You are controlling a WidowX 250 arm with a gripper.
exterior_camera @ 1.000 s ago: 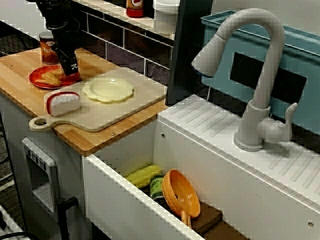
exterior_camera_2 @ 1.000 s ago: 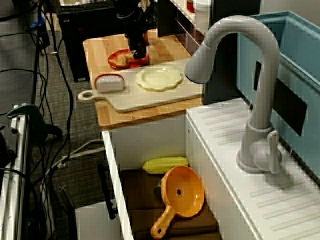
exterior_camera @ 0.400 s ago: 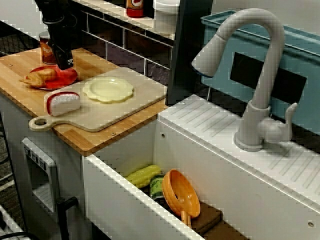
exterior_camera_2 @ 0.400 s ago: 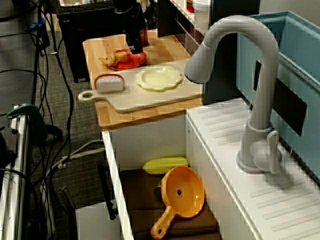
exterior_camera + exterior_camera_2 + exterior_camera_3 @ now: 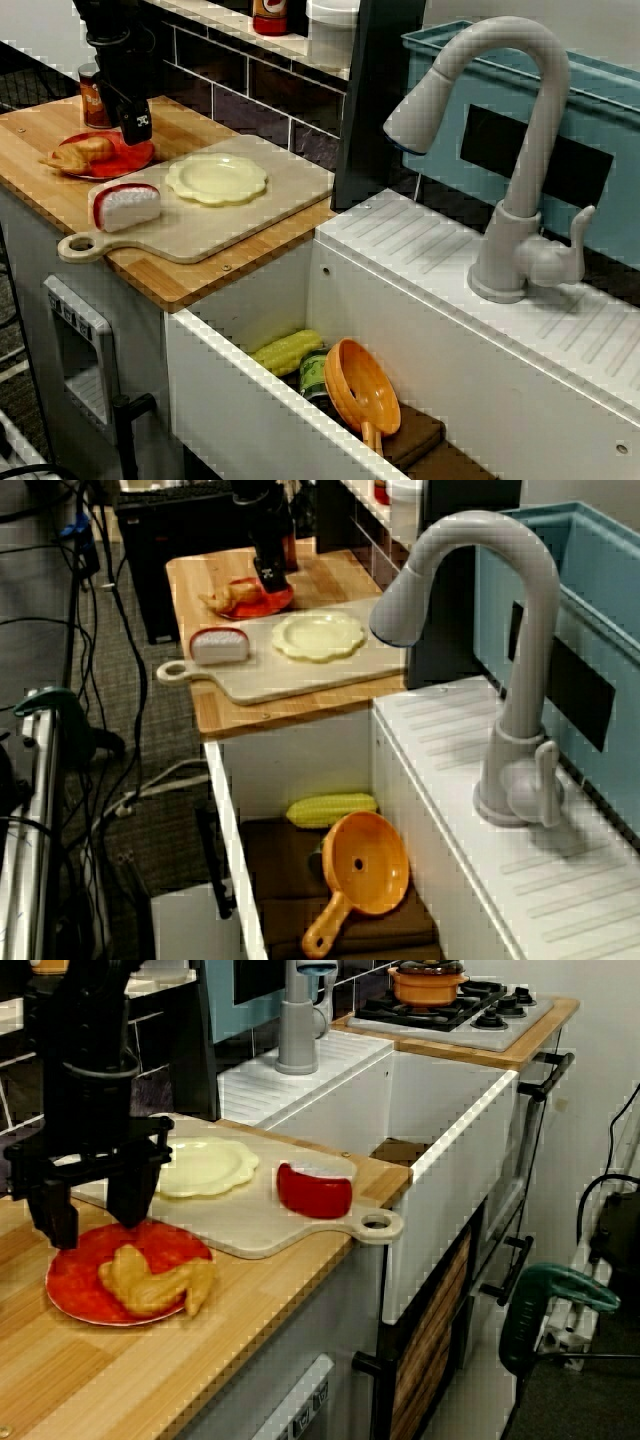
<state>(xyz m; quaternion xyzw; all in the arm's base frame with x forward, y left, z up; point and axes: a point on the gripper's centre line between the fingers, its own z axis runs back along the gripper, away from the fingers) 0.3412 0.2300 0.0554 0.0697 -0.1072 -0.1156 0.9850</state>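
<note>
Lifted since a second before, the gripper (image 5: 92,1210) hung just above the red plate (image 5: 172,1243), jaws spread and empty. A brown food piece (image 5: 155,1282) lay on the plate's near edge, and a cutting board (image 5: 260,1225) sat beside the plate.

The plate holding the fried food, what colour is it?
The plate is plain red, clearest in the close view along the counter.

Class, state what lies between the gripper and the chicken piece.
Only bare red plate, seen in the close counter view; the open gripper hangs apart from the chicken piece.
</note>
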